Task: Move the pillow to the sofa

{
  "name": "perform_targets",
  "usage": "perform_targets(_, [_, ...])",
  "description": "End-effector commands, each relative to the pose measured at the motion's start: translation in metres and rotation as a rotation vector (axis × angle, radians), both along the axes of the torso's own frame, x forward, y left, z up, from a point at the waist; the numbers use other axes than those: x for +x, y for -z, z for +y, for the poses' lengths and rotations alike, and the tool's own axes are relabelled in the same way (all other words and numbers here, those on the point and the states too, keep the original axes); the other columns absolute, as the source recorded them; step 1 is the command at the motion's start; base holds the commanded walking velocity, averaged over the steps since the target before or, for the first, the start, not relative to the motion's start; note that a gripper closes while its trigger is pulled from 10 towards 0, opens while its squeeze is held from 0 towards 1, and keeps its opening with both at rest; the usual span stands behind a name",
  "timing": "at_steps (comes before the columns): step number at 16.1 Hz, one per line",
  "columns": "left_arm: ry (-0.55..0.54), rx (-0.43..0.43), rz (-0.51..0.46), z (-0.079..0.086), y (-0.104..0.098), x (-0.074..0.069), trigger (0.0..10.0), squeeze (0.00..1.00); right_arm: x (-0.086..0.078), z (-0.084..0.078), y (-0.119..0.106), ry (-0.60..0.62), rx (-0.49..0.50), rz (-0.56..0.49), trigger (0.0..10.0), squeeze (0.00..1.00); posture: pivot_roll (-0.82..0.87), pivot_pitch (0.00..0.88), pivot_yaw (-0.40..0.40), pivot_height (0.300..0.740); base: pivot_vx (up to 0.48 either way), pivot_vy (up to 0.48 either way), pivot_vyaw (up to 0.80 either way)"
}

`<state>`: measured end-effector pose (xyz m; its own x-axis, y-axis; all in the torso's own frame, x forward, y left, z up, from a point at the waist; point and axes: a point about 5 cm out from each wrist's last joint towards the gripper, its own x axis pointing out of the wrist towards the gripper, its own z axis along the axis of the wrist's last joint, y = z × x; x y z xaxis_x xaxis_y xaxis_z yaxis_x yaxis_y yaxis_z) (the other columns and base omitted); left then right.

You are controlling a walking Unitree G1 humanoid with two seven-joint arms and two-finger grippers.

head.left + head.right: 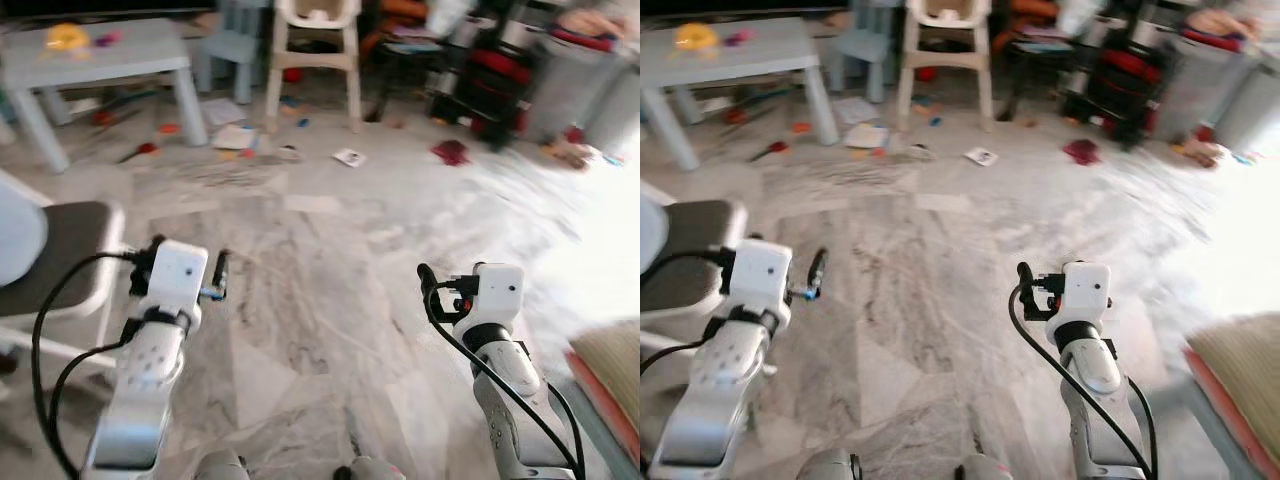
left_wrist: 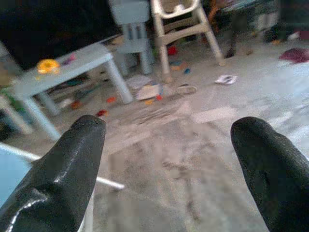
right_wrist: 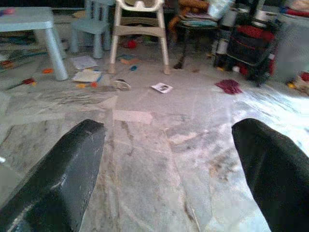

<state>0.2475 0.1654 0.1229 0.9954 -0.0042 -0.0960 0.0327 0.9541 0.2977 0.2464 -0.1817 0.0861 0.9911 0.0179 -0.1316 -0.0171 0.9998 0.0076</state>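
Both sets of jaws are spread and empty: the left gripper (image 2: pixel 166 159) and right gripper (image 3: pixel 169 164) hover over bare marble floor (image 1: pixel 330 230). The pillow (image 1: pixel 612 362) appears to lie at the far right edge, beside the right arm. Toys and papers (image 1: pixel 240 137) litter the floor near the small table (image 1: pixel 100 50) and high chair (image 1: pixel 315 45); walking blurred, the robot could slip on them.

Marble floor (image 1: pixel 330 290), scattered toys (image 1: pixel 150 150), perhaps papers (image 1: pixel 349 157).
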Motion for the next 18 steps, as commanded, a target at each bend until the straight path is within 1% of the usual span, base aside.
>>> perform_targets(1, [0.001,-0.073,0.040,-0.005,0.004,0.002,10.0,0.00,0.000,-0.003,0.000,0.009,0.003,0.009,10.0,0.00,0.05,0.023,-0.041,0.740,0.000,0.000,-0.80])
perform_targets(2, [0.002,-0.119,0.059,-0.006,0.006,0.003,10.0,0.00,0.002,-0.003,0.000,0.010,0.004,0.010,10.0,0.00,0.05,0.023,-0.043,0.740,0.000,0.000,-0.80])
perform_targets(3, [0.001,-0.182,0.069,-0.007,0.007,0.004,10.0,0.00,0.008,-0.004,-0.003,0.017,0.000,0.001,10.0,0.00,0.05,0.025,-0.051,0.740,0.000,0.000,-0.80])
perform_targets(6, [-0.033,-0.240,0.064,-0.006,0.005,0.004,10.0,0.00,0.014,-0.005,-0.009,0.006,0.001,-0.022,10.0,0.00,0.06,0.032,-0.059,0.740,0.000,0.000,-0.80])
perform_targets(7, [-0.040,-0.246,0.067,-0.006,0.005,0.003,10.0,0.00,0.014,-0.006,-0.010,-0.003,0.003,-0.025,10.0,0.00,0.06,0.032,-0.059,0.740,0.000,0.000,-0.80])
perform_targets(8, [-0.038,-0.281,0.086,-0.006,0.006,-0.001,10.0,0.00,0.009,-0.011,-0.007,-0.032,-0.017,-0.006,10.0,0.00,0.07,0.031,-0.057,0.740,0.000,0.000,-0.80])
perform_targets(9, [-0.003,-0.313,0.098,-0.009,0.007,-0.006,10.0,0.00,0.005,-0.017,-0.003,-0.028,-0.029,0.010,10.0,0.00,0.07,0.029,-0.051,0.740,0.000,0.000,-0.80])
perform_targets(11, [0.008,-0.324,0.117,-0.011,0.009,-0.006,10.0,0.00,0.004,-0.020,-0.001,-0.008,-0.028,0.012,10.0,0.00,0.07,0.023,-0.054,0.740,0.000,0.000,-0.80])
perform_targets(12, [0.029,-0.314,0.122,-0.013,0.009,-0.005,10.0,0.00,0.003,-0.019,-0.001,-0.002,-0.009,0.013,10.0,0.00,0.06,0.018,-0.052,0.740,0.000,0.000,-0.80])
perform_targets(13, [0.033,-0.314,0.126,-0.012,0.010,-0.004,10.0,0.00,0.001,-0.016,-0.002,-0.008,0.015,0.006,10.0,0.00,0.06,0.017,-0.052,0.740,0.000,0.000,-0.80])
perform_targets(15, [0.045,-0.311,0.127,-0.012,0.008,-0.002,10.0,0.00,0.000,-0.014,-0.004,-0.020,0.032,-0.002,10.0,0.00,0.07,0.022,-0.058,0.740,0.000,0.000,-0.80])
perform_targets(16, [0.052,-0.309,0.124,-0.011,0.006,0.000,10.0,0.00,0.000,-0.013,-0.005,-0.020,0.033,-0.005,10.0,0.00,0.07,0.028,-0.057,0.740,0.000,0.000,-0.80])
perform_targets(18, [0.035,-0.307,0.122,-0.006,0.004,0.004,10.0,0.00,0.004,-0.013,-0.006,-0.006,0.033,-0.015,10.0,0.00,0.06,0.040,-0.049,0.740,0.000,0.000,-0.80])
